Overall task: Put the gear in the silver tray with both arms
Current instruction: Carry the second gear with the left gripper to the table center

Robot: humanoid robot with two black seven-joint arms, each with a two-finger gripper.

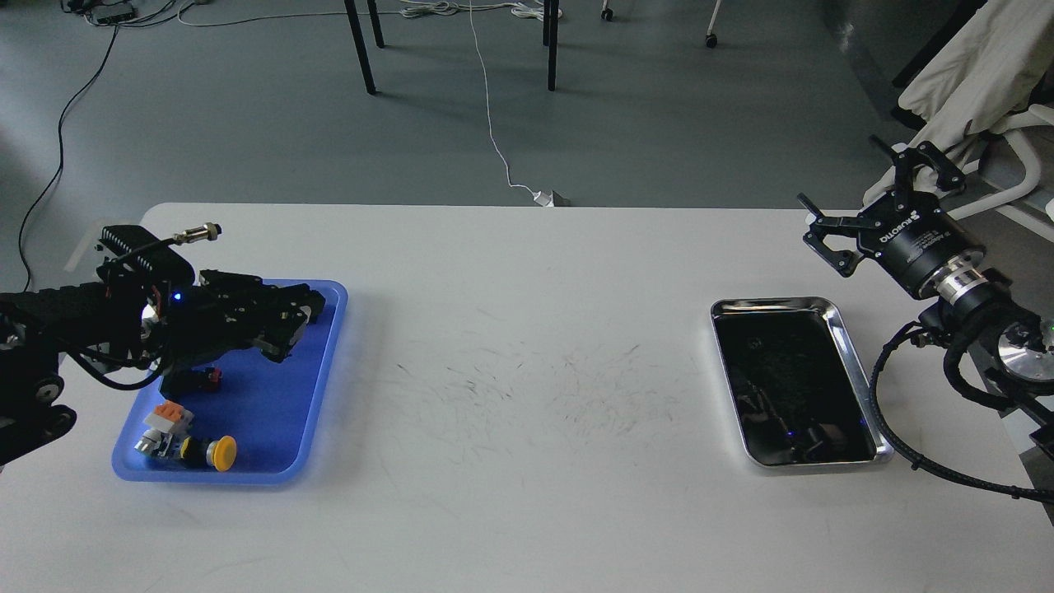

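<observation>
The silver tray (856, 375) lies near the worktop's (527, 371) right edge. The left gripper (288, 325) hangs over the blue tray (329, 329); its fingers' state cannot be told. The right gripper (877, 202), over the table's back right corner, has fingers spread wide, holding nothing.

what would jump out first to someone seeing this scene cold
The blue tray at the table's left, with the left gripper low over it and small parts, one yellow-capped, near its front. Then the shiny silver tray on the right, nothing in it, and the right gripper open in the air beyond it.
</observation>
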